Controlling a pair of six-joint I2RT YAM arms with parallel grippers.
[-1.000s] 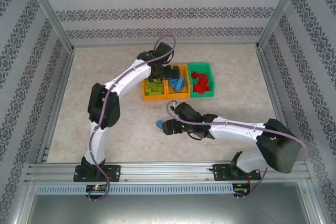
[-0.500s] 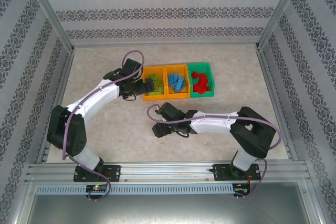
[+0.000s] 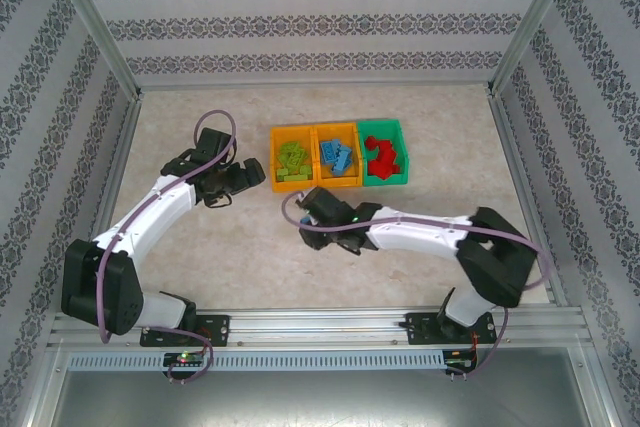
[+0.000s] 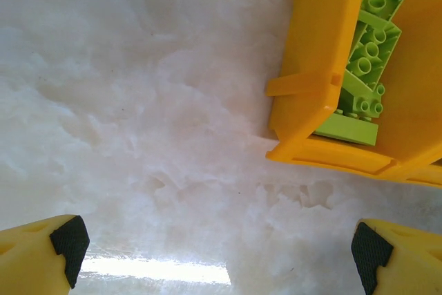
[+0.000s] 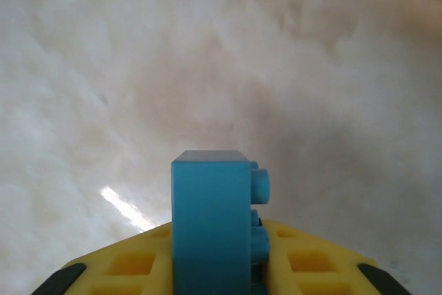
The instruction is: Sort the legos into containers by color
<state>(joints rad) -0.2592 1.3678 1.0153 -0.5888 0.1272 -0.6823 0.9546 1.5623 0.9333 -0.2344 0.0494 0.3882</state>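
Since a second ago the left arm has swung back from over the bins to their left side. The right arm has stayed just in front of the bins, its fingers closing on its catch.

Nearest the bases, the right arm reaches leftward across the marbled surface. The right end effector (image 3: 308, 211) is clamped narrow on a single blue brick (image 5: 210, 226). In the right wrist view that brick stands upright between the yellow fingers, studs facing right, with pale tabletop behind it. From above, the brick is just short of the near edge of the bin row, below the seam between the two orange bins.

Farther back and to the left, the left end effector (image 3: 235, 179) hangs just beside the left orange bin (image 3: 273, 159), apart from it. Its fingers (image 4: 69, 240) are spread wide at the lower corners of the left wrist view, with nothing between them but bare tabletop.

Farthest back are the three joined bins. The left orange bin holds the lime green bricks (image 4: 362, 67), piled together. The middle orange bin (image 3: 337, 128) holds blue bricks (image 3: 338, 157). The green bin (image 3: 383, 124) on the right holds red bricks (image 3: 380, 155).
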